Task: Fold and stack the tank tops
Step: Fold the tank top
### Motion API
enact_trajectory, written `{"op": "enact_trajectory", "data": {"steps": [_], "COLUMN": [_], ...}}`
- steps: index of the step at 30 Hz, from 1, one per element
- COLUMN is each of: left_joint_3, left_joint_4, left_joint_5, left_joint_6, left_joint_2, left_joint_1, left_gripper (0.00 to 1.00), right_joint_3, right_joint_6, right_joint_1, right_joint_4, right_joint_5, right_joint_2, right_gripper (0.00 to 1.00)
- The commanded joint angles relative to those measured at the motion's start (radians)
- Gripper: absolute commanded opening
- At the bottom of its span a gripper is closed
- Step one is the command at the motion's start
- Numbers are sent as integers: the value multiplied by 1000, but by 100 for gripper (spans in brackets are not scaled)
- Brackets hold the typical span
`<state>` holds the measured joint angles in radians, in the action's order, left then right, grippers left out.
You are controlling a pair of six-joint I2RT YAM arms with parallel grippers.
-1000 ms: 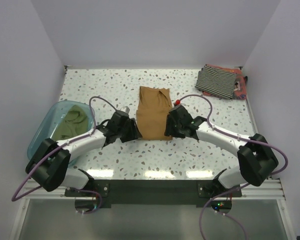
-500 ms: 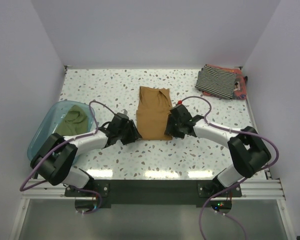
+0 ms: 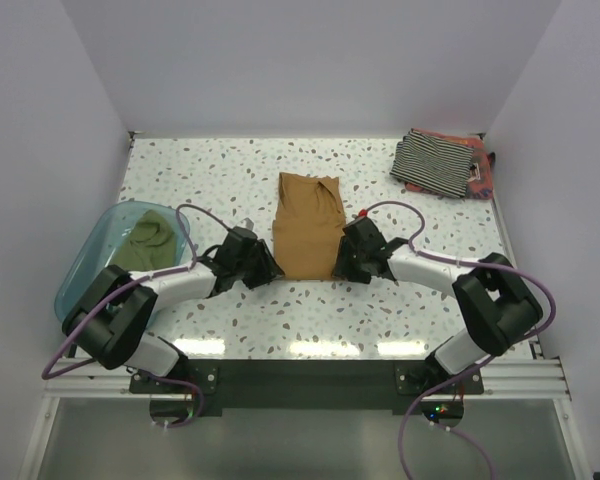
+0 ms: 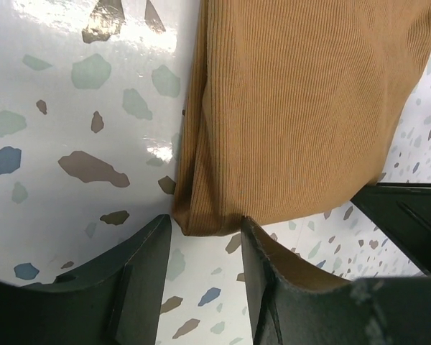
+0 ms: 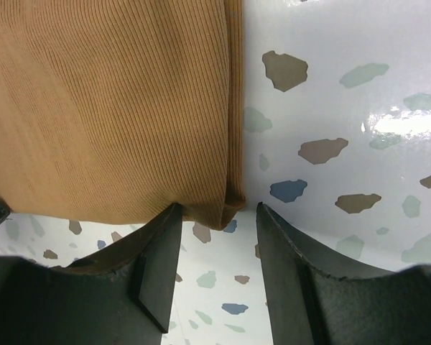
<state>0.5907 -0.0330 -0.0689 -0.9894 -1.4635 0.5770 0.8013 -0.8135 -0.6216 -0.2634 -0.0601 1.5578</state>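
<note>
Speckled table [image 3: 230, 165], tan top [image 3: 307, 225] (folded), corners at left pincer [image 4: 206, 224], right pincer [image 5: 218, 210]

From above, the fingertips of left hand [image 4: 205, 230] and right hand [image 5: 215, 215] are hidden under the wrist housings [image 3: 242, 252]. Reddish top [image 3: 483, 180] mostly buried under striped top [image 3: 435, 163]. Olive top [image 3: 145, 243]: print not visible. Wrist views crop tan top [image 4: 309, 108] to near corners.
</note>
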Motion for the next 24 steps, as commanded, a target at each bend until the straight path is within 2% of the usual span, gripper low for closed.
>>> {"op": "enact_trajectory", "data": {"steps": [1,7,9,15,16,18,21,24], "left_joint_3": [-19,-5,-3,0,0,0,-5,-38], "left_joint_4": [1,13,8,-2,-1,7,31,87], "left_joint_5": [53,104,107,107,101,96,96,90], "left_joint_6": [-17,-14,-11,8,12,20,29,29], "left_joint_2": [-15,-52,-67,-107,-110,-100,-65,6], "left_joint_1": [-6,-5,-5,-2,0,7,26,44], "left_gripper": [49,44,39,16,9,1,0,0], "right_joint_3": [-16,-8,-10,-8,-8,-10,-20,-48], "right_joint_6": [-19,-13,-10,0,5,14,31,46], "right_joint_1": [0,0,0,0,0,0,-4,-29], "right_joint_4": [24,23,27,32,32,35,21,-5], "right_joint_5": [-10,-18,-21,-26,-26,-20,-11,-7], "right_joint_2": [24,35,38,48,48,44,21,-33], "right_gripper": [49,40,38,25,20,15,2,0]}}
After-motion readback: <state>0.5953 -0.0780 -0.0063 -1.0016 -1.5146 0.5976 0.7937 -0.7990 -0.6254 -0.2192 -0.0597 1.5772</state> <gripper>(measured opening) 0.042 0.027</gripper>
